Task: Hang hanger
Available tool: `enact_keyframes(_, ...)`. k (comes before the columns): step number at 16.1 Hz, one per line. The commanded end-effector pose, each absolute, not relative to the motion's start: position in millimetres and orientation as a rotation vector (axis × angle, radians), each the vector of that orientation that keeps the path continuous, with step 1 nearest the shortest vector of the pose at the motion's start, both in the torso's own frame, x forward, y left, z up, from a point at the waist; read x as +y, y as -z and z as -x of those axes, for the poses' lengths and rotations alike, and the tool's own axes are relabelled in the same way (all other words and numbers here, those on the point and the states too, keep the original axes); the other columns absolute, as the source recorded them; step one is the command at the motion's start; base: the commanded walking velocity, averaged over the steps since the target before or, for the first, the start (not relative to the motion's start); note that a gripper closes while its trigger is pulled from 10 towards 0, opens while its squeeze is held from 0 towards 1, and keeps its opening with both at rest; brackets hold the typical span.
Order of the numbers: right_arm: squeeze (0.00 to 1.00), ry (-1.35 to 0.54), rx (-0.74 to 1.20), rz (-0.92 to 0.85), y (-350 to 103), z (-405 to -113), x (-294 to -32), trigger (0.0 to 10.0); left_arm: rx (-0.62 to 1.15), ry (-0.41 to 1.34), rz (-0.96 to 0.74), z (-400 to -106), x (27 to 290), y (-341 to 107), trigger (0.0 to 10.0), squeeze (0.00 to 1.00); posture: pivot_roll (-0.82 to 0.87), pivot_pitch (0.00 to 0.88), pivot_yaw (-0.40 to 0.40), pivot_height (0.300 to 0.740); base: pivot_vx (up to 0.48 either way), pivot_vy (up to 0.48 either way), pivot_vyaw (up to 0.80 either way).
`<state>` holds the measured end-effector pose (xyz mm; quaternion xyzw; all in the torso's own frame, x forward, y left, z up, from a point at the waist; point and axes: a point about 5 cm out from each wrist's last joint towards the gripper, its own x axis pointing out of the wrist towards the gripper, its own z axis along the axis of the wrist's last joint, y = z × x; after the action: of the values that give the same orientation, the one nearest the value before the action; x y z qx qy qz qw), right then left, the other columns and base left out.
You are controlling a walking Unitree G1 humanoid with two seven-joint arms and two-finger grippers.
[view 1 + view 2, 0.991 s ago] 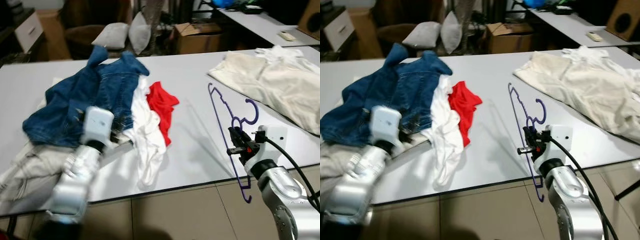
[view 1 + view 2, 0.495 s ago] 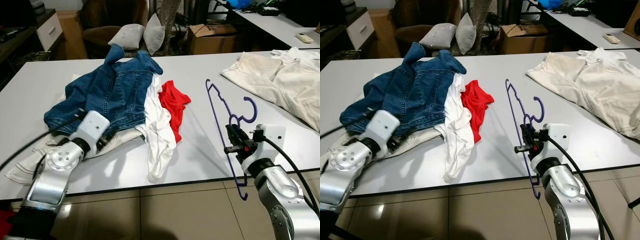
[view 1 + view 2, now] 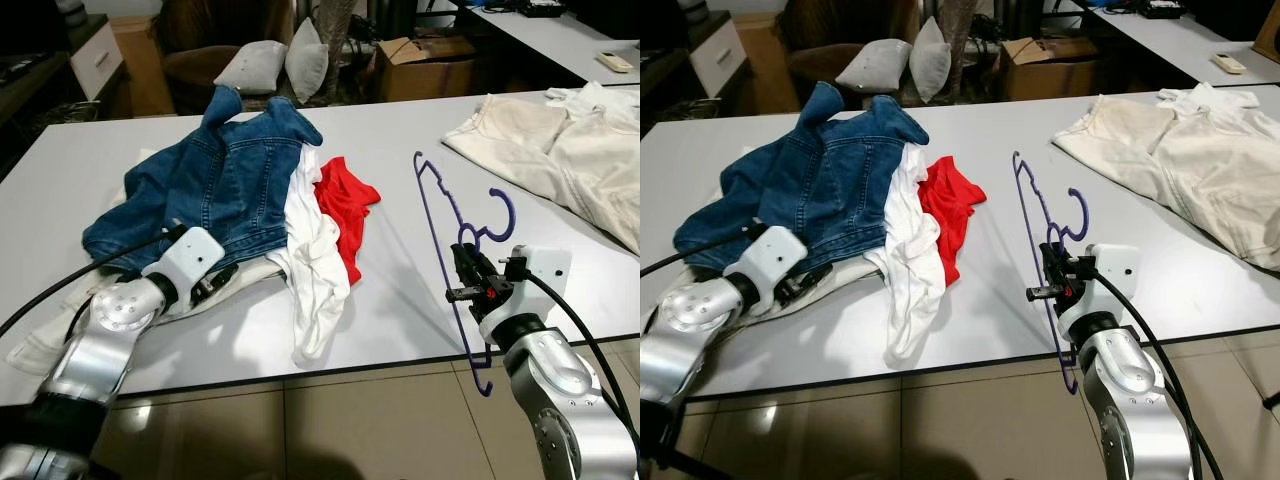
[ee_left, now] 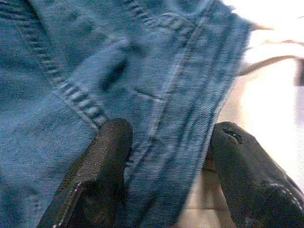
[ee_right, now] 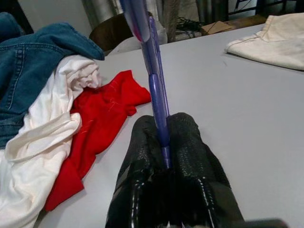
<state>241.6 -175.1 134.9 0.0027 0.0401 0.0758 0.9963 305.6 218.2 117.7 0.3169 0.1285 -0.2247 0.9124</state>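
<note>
Purple hanger (image 3: 452, 232), 1 only, stands tilted over the table's (image 3: 400, 300) near edge, long axis running away from the robot, hook rightward, clamped in the right gripper (image 3: 468, 285). Left wrist view: left gripper (image 4: 166, 156) spread, straddling denim jacket (image 4: 95, 71).

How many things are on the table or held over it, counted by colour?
Blue: 1, denim jacket
White: 2, shirt by the jacket, cloth by the cream garment on the right
Red: 1, garment
Cream: 2, garment on the right, garment under the jacket
Purple: 1, hanger in the right gripper
Total: 7
</note>
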Motion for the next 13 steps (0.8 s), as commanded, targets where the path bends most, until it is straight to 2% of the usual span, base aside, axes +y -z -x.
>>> enact_keyframes(1,0.00,-0.147,0.106,-0.006,-128,-241,-174,10.0,0.236,0.430,-0.682,-311,220,-125,10.0,0.00,0.07,0.010,0.087,0.740,0.000,0.000,0.00)
enact_keyframes(5,0.00,-0.143,0.105,-0.012,-126,-241,-172,10.0,0.239,0.423,-0.725,-317,222,-122,9.9,0.00,0.07,0.009,0.094,0.740,0.000,0.000,0.00)
enact_keyframes(6,0.00,-0.142,0.104,-0.012,-126,-241,-172,10.0,0.245,0.435,-0.735,-316,221,-119,5.9,0.00,0.07,0.007,0.095,0.740,0.000,0.000,0.00)
enact_keyframes(7,0.00,-0.140,0.101,-0.010,-127,-242,-171,10.0,0.253,0.439,-0.765,-314,221,-115,4.7,0.00,0.07,0.006,0.096,0.740,0.000,0.000,0.00)
enact_keyframes(8,0.00,-0.138,0.098,-0.008,-128,-242,-171,10.0,0.251,0.408,-0.814,-314,225,-114,3.9,0.00,0.07,0.004,0.096,0.740,0.000,0.000,0.00)
enact_keyframes(12,0.00,-0.135,0.096,-0.005,-127,-242,-171,10.0,0.221,0.367,-0.866,-311,229,-114,3.3,0.00,0.07,0.000,0.100,0.740,0.000,0.000,0.00)
enact_keyframes(13,0.00,-0.133,0.093,-0.005,-127,-242,-171,10.0,0.186,0.344,-0.893,-305,231,-113,1.8,0.00,0.07,0.000,0.101,0.740,0.000,0.000,0.00)
